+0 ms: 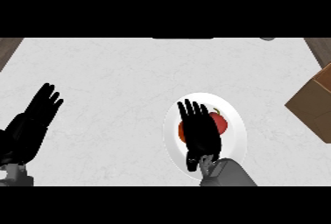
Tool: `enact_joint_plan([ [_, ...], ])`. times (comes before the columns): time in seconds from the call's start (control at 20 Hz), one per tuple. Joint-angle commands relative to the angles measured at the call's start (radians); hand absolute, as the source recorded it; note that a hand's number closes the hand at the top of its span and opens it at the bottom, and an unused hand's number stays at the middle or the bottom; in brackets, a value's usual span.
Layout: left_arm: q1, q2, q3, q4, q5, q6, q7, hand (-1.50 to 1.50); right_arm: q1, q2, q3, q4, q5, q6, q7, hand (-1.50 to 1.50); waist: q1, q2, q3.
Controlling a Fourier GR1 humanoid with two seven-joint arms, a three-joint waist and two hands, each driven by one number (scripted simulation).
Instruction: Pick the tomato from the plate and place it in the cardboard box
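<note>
Right hand [200, 131] stretched flat over tomato [222, 124] on white plate [237, 138], fingers straight, released. Left hand [31, 127] rested unclenched at surface's [116, 74] left, fingers up.

Two hands [29, 124] [202, 131], one plate [237, 133], one cardboard box [313, 105], and apparently two half-hidden fruits [222, 123].

Pale marbled counter [116, 70]; brown wood [8, 48], perhaps floor, at far corners.
</note>
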Motion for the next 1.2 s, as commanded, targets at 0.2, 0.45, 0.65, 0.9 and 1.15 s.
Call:
enact_joint_plan([
  [0.2, 0.017, -0.006, 0.027, -0.02, -0.001, -0.042, 0.015, 0.0, -0.048, 0.003, -0.024, 0.124, 0.034, -0.121, -0.13, 1.5, 0.003, 0.0, 0.0],
  [0.45, 0.012, -0.06, 0.016, 0.032, -0.063, -0.017, -0.053, 0.0, 0.004, -0.048, -0.036, 0.019, 0.058, -0.05, -0.185, 1.5, -0.003, 0.0, 0.0],
  [0.65, 0.026, -0.004, 0.071, -0.058, 0.011, -0.078, 0.043, 0.0, -0.051, 0.002, -0.067, 0.144, 0.058, -0.1, -0.186, 1.5, 0.003, 0.0, 0.0],
  [0.9, 0.012, -0.016, 0.058, -0.009, -0.013, -0.062, 0.012, 0.0, 0.045, -0.183, -0.253, 0.037, -0.12, 0.101, -0.289, 1.5, -0.005, -0.001, 0.0],
  [1.15, 0.018, -0.041, 0.057, 0.029, -0.042, -0.067, -0.045, 0.0, 0.1, -0.294, -0.327, -0.051, -0.143, 0.137, -0.371, 1.5, -0.005, -0.001, 0.0],
])
